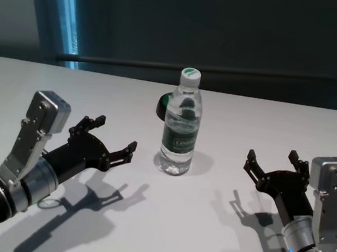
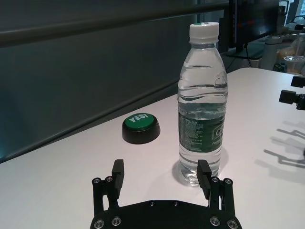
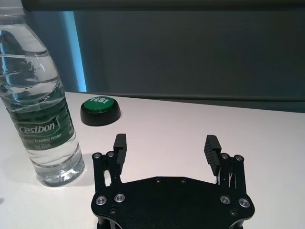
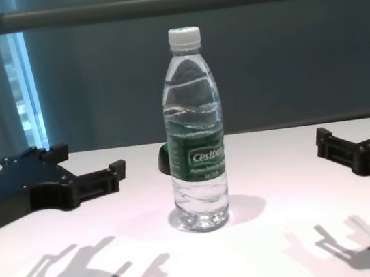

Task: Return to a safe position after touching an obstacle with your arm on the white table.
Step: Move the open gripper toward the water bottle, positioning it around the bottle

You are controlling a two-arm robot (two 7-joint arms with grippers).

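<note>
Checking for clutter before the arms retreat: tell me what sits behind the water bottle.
A low black button with a green "YES!" top sits behind the water bottle on the white table. From the head view the bottle covers part of it.

The white table [image 1: 290, 128] carries an upright clear water bottle [image 1: 181, 124] near its middle, with a low dark button [image 2: 141, 128], green-topped, just behind it.

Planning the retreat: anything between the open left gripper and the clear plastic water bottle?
Nothing: head view shows only bare white table between left gripper and bottle.
</note>
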